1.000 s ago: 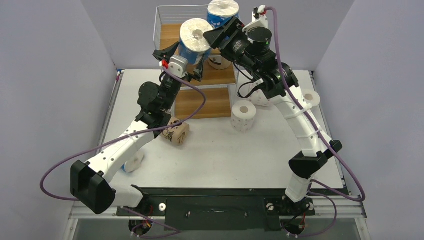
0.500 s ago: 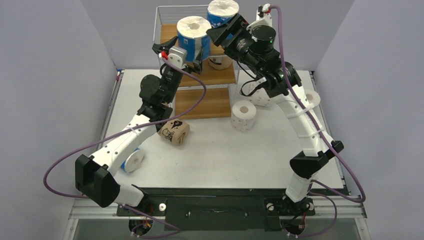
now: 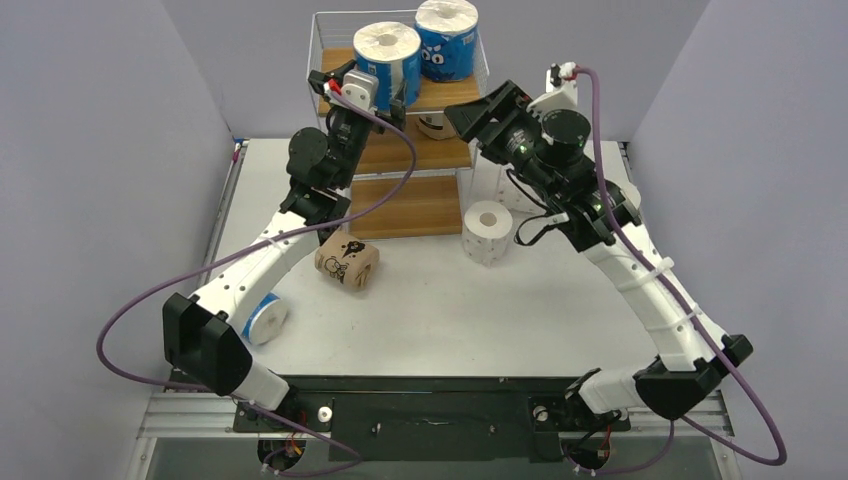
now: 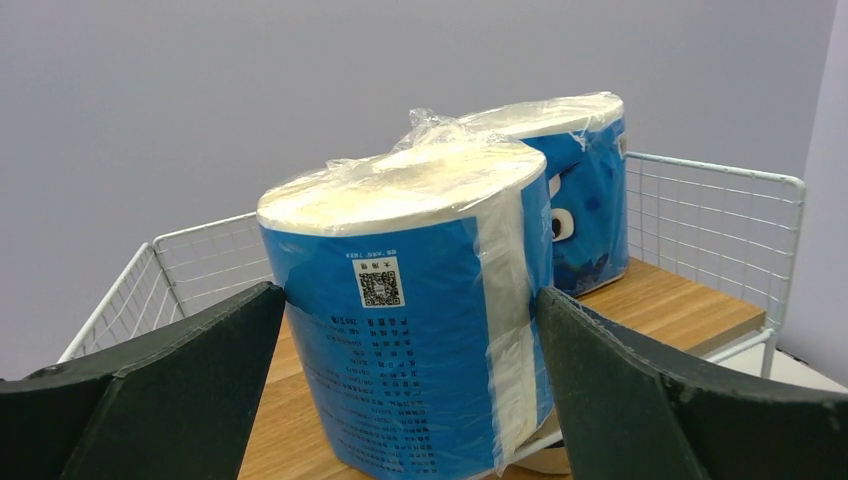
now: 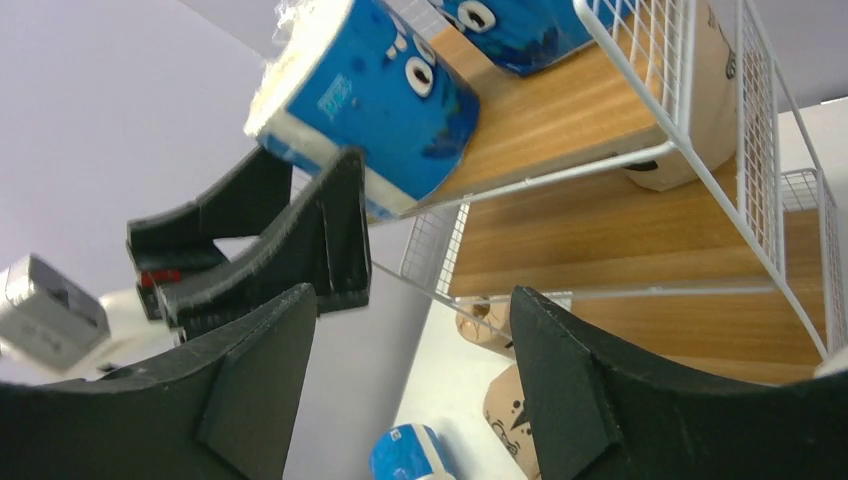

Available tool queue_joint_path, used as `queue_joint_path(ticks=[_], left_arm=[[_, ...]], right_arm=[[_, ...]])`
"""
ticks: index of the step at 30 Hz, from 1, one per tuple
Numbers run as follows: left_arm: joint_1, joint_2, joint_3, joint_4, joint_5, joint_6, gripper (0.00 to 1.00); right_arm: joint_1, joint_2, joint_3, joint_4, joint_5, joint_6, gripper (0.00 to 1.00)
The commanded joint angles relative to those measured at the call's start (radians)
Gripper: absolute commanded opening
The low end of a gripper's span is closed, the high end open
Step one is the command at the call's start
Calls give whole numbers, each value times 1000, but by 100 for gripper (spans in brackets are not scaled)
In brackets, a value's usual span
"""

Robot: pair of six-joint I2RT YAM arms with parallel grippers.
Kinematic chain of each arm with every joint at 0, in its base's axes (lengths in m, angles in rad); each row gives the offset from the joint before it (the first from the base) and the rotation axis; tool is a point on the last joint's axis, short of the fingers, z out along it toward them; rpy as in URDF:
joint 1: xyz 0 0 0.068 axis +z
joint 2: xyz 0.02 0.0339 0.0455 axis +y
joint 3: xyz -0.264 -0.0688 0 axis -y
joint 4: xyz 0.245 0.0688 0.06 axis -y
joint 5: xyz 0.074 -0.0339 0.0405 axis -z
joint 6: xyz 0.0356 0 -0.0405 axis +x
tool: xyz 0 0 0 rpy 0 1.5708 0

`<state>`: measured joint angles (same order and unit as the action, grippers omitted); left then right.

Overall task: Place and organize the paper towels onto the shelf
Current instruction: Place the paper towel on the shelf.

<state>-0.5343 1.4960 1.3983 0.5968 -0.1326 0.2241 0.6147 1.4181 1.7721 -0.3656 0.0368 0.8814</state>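
A blue-wrapped roll [image 4: 410,330], tan black-printed roll [image 3: 347,263] and white patterned roll [image 3: 488,232] contrast with the light-brown shelf [image 3: 410,205].

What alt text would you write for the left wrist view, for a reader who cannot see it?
A blue paper towel roll stands upright between the two dark fingers of the left gripper, at the front of a wooden shelf. A second blue roll stands close behind it, and a white wire rail borders the shelf before a plain grey wall.

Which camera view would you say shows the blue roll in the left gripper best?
Left wrist: the blue roll fills the frame between both fingers, label visible. Top external shows mostly its top; right wrist sees it aslant from the side.
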Motion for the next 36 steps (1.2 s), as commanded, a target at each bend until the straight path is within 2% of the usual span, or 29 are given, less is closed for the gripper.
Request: queue_joint_path(ticks=[1, 10, 18, 26, 36], left_arm=[[25, 28, 81, -38, -36, 1, 96], [40, 88, 134, -64, -31, 1, 96], [40, 116, 166, -76, -14, -18, 96], [40, 65, 206, -164, -4, -76, 96], [42, -64, 233, -366, 10, -215, 96]], right_arm=[[-6, -137, -169, 196, -7, -37, 67], [-1, -333, -480, 278, -25, -67, 66], [40, -463, -696, 253, -23, -109, 65], [59, -580, -779, 174, 12, -184, 65], [60, -641, -832, 137, 18, -214, 65]])
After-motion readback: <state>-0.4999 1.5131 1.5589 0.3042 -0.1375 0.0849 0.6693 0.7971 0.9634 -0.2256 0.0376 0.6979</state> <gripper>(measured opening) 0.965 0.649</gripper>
